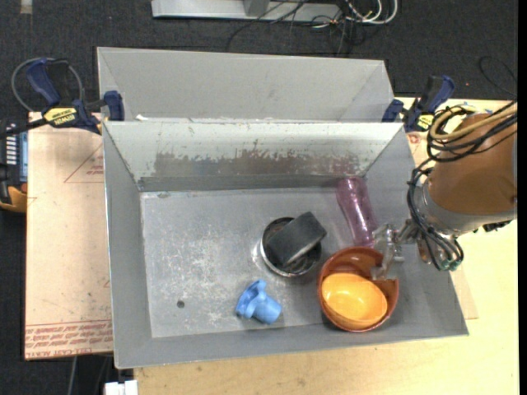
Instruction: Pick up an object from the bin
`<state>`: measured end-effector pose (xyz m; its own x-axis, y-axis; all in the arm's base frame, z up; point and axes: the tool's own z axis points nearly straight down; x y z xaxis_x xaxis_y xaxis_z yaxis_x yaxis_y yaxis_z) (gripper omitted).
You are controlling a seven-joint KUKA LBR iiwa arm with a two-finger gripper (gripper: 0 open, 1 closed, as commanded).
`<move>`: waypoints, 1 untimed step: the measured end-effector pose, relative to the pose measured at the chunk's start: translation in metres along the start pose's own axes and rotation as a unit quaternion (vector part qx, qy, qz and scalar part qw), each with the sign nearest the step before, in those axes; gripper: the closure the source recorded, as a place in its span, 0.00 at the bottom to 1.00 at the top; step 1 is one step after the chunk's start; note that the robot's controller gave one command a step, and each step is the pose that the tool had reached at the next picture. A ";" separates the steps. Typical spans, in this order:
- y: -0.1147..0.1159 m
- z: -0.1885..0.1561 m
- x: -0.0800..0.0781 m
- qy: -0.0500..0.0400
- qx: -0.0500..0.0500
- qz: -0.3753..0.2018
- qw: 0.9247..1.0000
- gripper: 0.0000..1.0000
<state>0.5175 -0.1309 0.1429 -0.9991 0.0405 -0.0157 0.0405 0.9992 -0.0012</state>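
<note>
Dark carpet floor point(82, 15) w/ cables point(362, 5) up top

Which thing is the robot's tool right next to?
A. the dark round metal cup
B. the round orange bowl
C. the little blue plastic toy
B: the tool sits at the right upper rim of the round orange bowl, while the little blue plastic toy and the dark round metal cup lie farther to the left in the bin.

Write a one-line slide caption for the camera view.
Robot pincer at the rim of an orange bowl, beside a pink bottle, in a grey bin.
</note>
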 end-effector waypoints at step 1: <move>0.022 0.041 0.004 -0.004 -0.001 0.043 0.999 1.00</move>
<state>0.5149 -0.1085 0.1023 -0.9919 0.1252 -0.0229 0.1252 0.9921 0.0020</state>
